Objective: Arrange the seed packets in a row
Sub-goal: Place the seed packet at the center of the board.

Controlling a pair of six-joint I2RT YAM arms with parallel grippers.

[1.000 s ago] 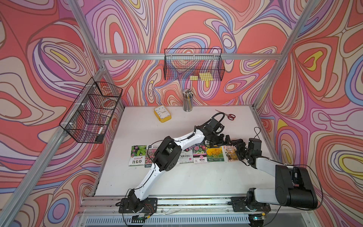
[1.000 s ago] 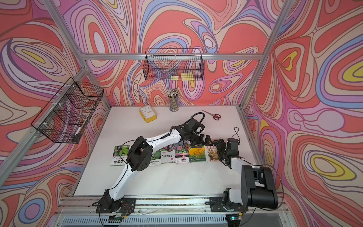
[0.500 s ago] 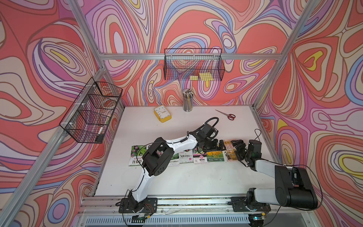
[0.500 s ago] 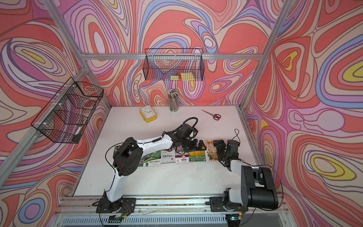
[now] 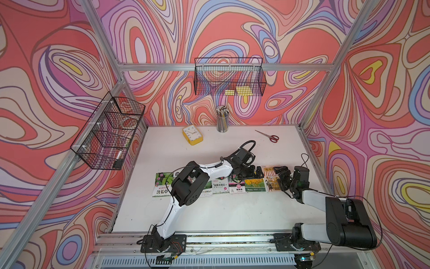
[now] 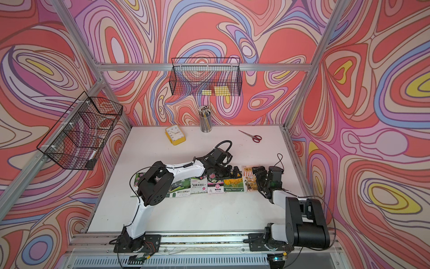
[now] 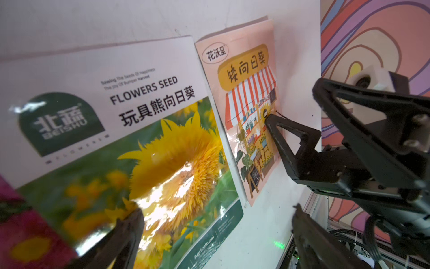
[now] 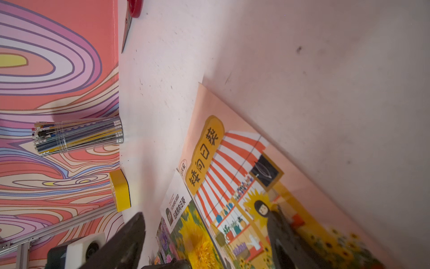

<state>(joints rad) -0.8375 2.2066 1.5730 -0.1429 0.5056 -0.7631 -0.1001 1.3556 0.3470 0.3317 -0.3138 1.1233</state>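
Both top views: high, at front, looking down over whole white tabletop point(image 5: 232, 214) toward swirl-patterned back wall point(image 5: 232, 35). Left wrist camera: close, low over glossy sunflower-photo packet point(image 7: 139, 151). Right wrist camera: close, skimming pink shop-picture packet point(image 8: 232, 163); both wrist views share it.

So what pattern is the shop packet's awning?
Red-and-white stripes; the shop packet shows best in the left wrist view.

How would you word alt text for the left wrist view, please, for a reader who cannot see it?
A glossy sunflower seed packet lies beside a pink shop-front seed packet on the white table. The open right hand has one fingertip at the pink packet; the left hand's spread fingers frame the foreground.
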